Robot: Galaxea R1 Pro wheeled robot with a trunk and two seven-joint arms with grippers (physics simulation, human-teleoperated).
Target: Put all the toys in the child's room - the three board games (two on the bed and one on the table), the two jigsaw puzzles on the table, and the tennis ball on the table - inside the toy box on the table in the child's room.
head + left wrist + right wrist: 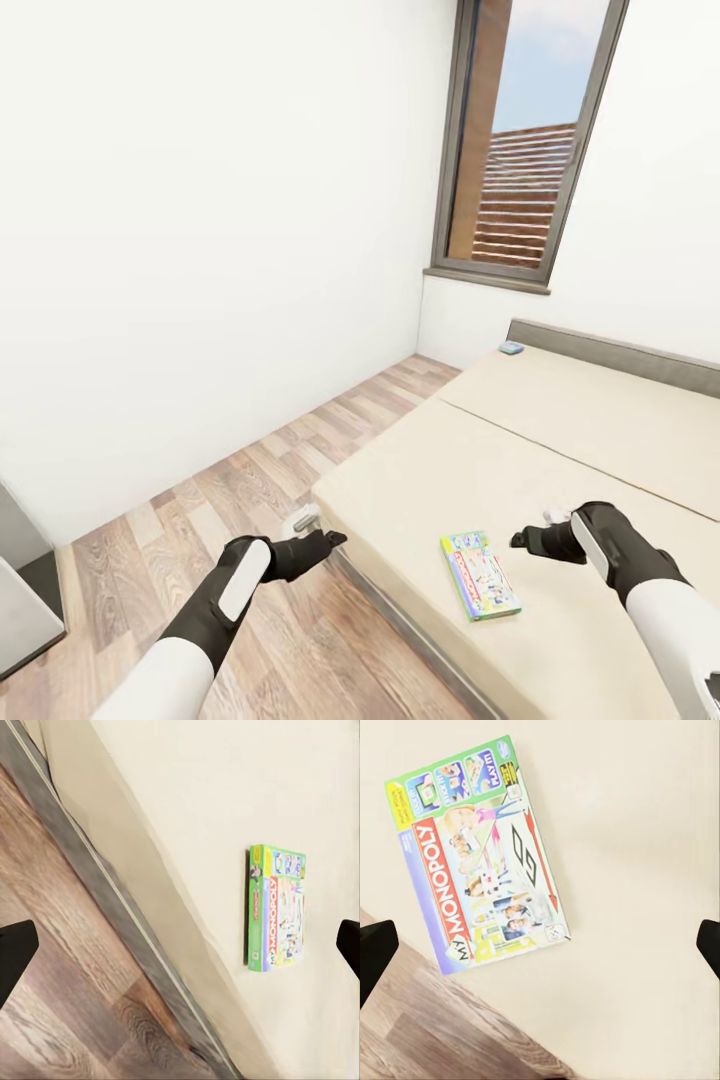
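Note:
A white-green board game (480, 575) with a busy printed cover lies flat on the beige mattress of the bed (600, 440), near its front edge. The left wrist view shows the same box (277, 907) and so does the right wrist view (476, 855). My left gripper (335, 540) hovers open over the floor just off the bed's corner, left of the box. My right gripper (520, 540) hangs open above the mattress, just right of and beyond the box. Both hold nothing. A small blue flat box (511, 348), seemingly a second board game, rests by the grey headboard (620, 350).
Wood-plank floor (200, 500) runs between the bed and the white wall. A tall dark-framed window (520, 150) stands behind the bed's far corner. Grey furniture (20, 590) juts in at the left edge. The bed's grey frame edge (112, 915) borders the floor.

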